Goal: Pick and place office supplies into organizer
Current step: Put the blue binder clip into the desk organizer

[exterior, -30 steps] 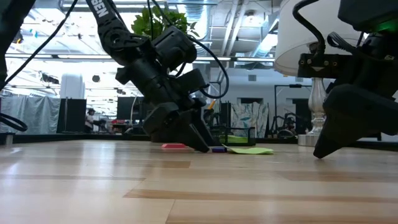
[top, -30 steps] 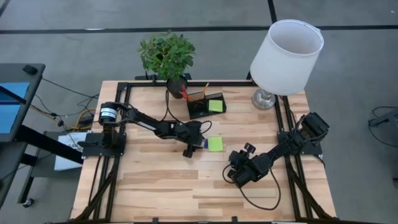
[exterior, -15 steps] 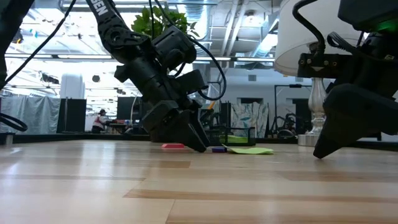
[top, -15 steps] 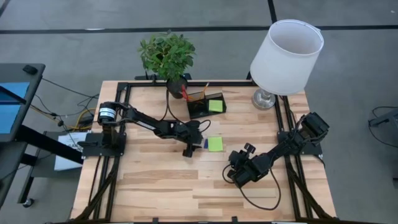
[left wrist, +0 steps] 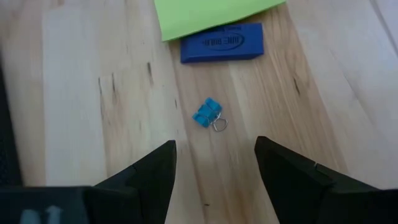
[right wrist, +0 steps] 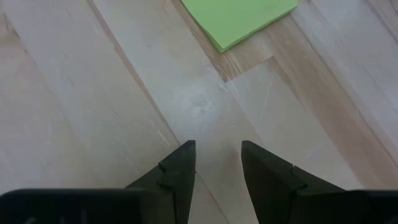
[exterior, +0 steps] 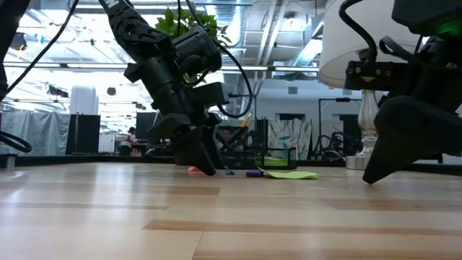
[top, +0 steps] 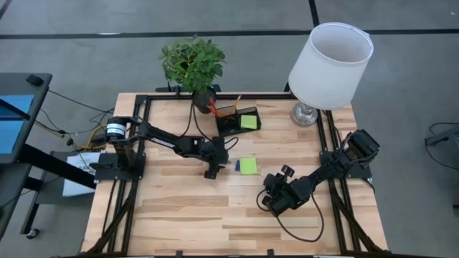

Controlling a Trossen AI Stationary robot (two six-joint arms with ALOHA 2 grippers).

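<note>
Binder clip (left wrist: pixel 208 116) lies beside the eraser (left wrist: pixel 221 43) (sticky pad (left wrist: pixel 205 14) behind).

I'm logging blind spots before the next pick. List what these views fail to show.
- Organizer contents: high view, too small to sort beyond a green pad and red handle.
- Blue eraser print: left wrist view, blurred.
- Sticky-note pad: right wrist view, cut off by the edge.
- Pink piece: low view, partly behind left gripper.

We see: left arm (top: pixel 172 143) matte black, silver-ringed base joint, looping black cable | right arm (top: pixel 323 172) matte black, boxy wrist, trailing cable
</note>
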